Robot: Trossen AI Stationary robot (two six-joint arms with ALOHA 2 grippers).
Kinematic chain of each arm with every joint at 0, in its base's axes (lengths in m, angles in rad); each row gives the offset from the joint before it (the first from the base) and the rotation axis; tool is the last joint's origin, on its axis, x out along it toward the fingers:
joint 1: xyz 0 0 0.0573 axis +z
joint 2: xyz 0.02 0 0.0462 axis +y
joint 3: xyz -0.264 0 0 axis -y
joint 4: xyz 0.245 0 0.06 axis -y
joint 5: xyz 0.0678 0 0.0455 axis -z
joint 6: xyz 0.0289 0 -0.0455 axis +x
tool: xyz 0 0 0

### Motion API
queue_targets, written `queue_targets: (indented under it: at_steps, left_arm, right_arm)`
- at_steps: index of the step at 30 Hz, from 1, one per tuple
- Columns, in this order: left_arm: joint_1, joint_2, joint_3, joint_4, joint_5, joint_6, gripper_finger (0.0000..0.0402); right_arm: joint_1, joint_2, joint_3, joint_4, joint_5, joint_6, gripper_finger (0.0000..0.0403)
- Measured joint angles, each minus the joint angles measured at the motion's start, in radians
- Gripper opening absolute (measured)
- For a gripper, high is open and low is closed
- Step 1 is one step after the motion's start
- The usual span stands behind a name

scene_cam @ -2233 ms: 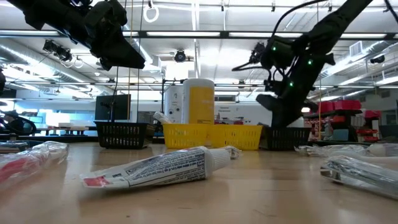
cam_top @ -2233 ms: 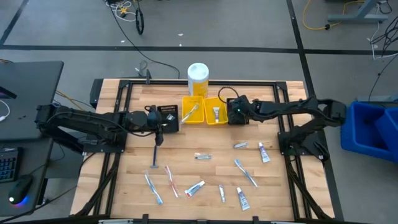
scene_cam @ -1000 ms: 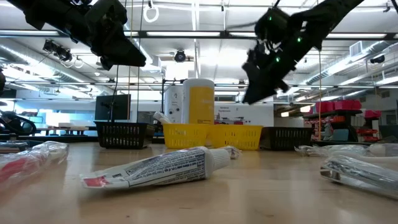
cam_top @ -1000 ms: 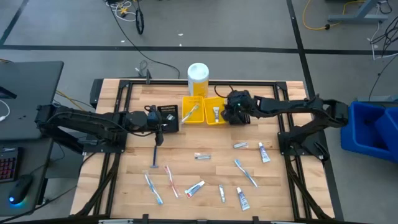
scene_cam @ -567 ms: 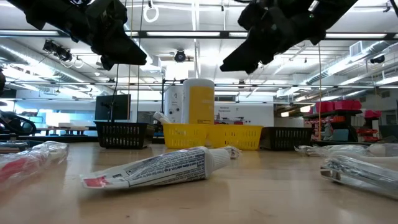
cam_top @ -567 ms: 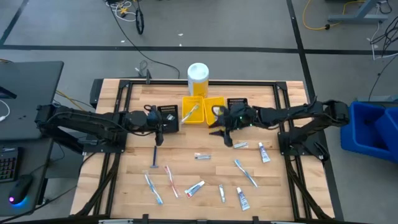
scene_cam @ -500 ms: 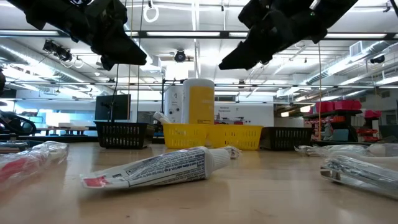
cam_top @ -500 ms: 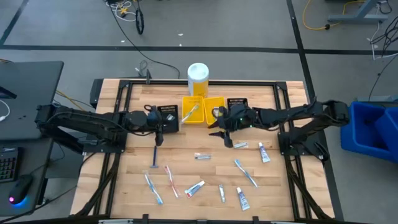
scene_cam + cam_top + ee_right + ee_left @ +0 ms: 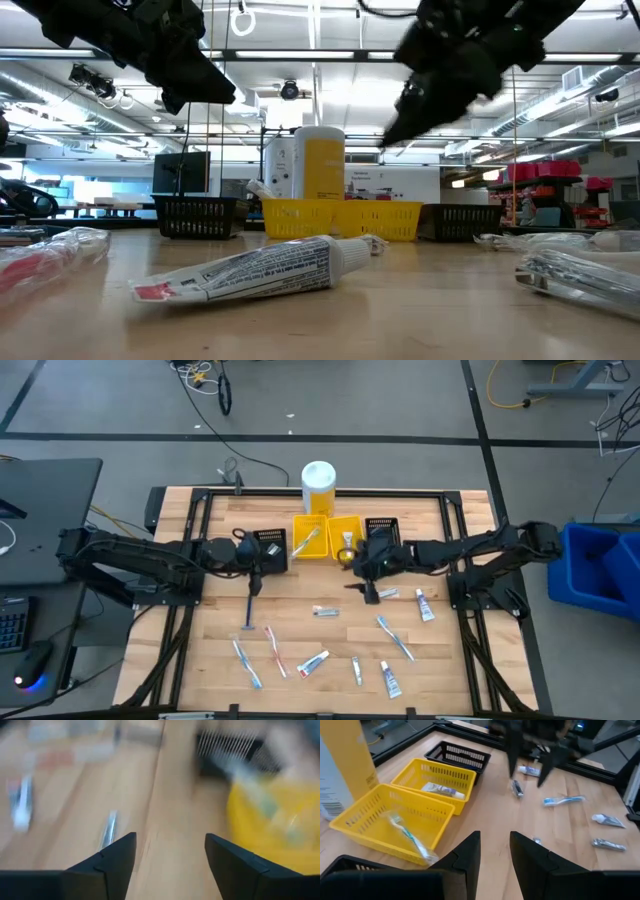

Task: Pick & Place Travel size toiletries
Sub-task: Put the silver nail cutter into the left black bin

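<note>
The right end effector [image 9: 368, 588] had swung from the right black basket at the bench's far edge toward mid-bench, fingers wide and empty (drop apparently done), above a small silvery packet [image 9: 386, 593]. The left end effector [image 9: 255, 582] waited, open.

Wooden tabletop [image 9: 300, 605] strewn with wrapped toothbrushes and small tubes along the near half. Two yellow bins [image 9: 327, 537] side by side at the far middle, flanked by black baskets, with a white-and-yellow container [image 9: 318, 486] behind. Right gripper [image 9: 367, 590] above the boards near a silvery packet [image 9: 388, 593]. Left gripper [image 9: 254, 582] beside the left black basket [image 9: 272, 548].
</note>
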Motion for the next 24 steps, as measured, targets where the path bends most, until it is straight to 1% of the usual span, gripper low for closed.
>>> queue_targets:
  at_steps: [3, 6, 9, 11, 14, 18, 21, 24]
  left_arm:
    - [0.000, 0.000, 0.000, 0.000, -0.003, -0.001, 0.0112]
    - [0.000, 0.000, 0.000, 0.000, -0.005, -0.001, 0.0112]
    - [0.000, 0.000, 0.000, 0.000, -0.029, -0.001, 0.0112]
    - [0.000, 0.000, 0.000, 0.000, -0.045, -0.001, 0.0112]
    - [0.000, 0.000, 0.000, -0.001, -0.071, -0.005, 0.0112]
    - [0.000, 0.000, 0.000, 0.000, -0.074, -0.013, 0.0112]
    - [0.000, 0.000, 0.000, -0.001, -0.074, -0.014, 0.0112]
    - [0.000, 0.000, 0.000, 0.000, -0.074, -0.016, 0.0112]
  right_arm:
    - [0.040, 0.000, 0.000, -0.189, -0.004, 0.067, 0.0246]
    - [0.082, 0.000, 0.000, -0.361, 0.000, 0.145, 0.0234]
    - [0.115, 0.000, 0.000, -0.488, 0.063, 0.172, 0.0223]
    - [0.124, 0.000, -0.001, -0.537, 0.102, 0.173, 0.0218]
    - [0.122, 0.000, -0.008, -0.529, 0.122, 0.179, 0.0215]
    - [0.107, 0.000, -0.045, -0.501, 0.122, 0.184, 0.0221]
    - [0.092, 0.000, -0.101, -0.420, 0.123, 0.220, 0.0225]
    - [0.085, 0.000, -0.162, -0.334, 0.129, 0.218, 0.0226]
